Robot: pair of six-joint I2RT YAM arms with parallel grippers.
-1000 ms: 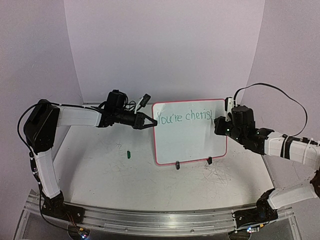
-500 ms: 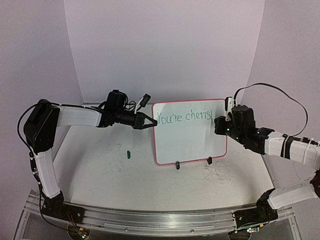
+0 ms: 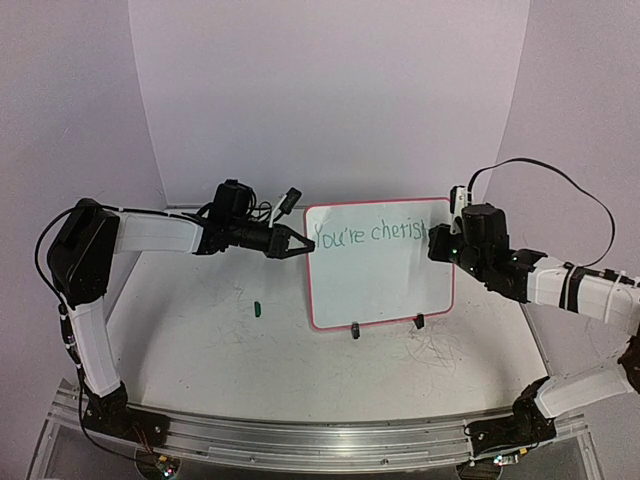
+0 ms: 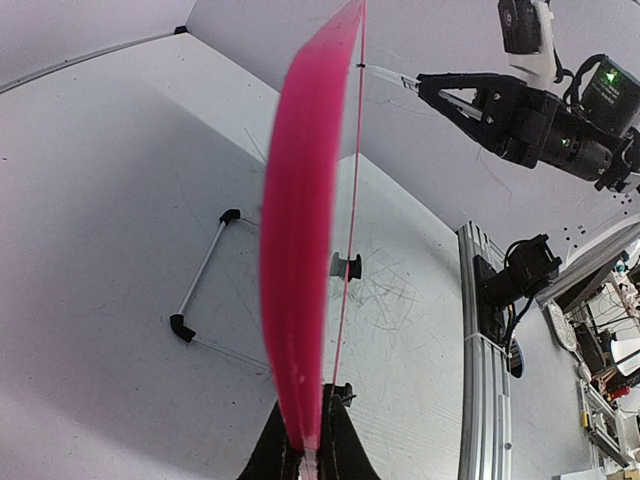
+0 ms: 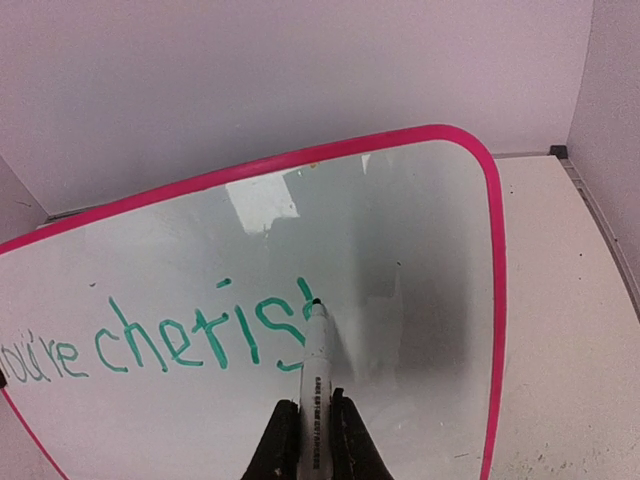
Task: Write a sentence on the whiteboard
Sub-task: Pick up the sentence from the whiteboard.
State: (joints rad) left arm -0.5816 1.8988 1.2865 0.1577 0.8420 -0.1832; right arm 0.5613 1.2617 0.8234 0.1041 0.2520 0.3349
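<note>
the left gripper (image 4: 305, 452) pinches the left edge of the whiteboard (image 3: 380, 288), which stands upright just ahead of its fingers. the right gripper (image 5: 307, 432) clamps a marker (image 5: 316, 350) pointing forward, tip on the board at the end of the sentence (image 5: 182, 345), which reads "you're cheris".

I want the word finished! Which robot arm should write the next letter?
The right arm. The right gripper holds the marker, tip at the whiteboard where the sentence stops. The left gripper is pinching the board's edge, steadying it.
</note>
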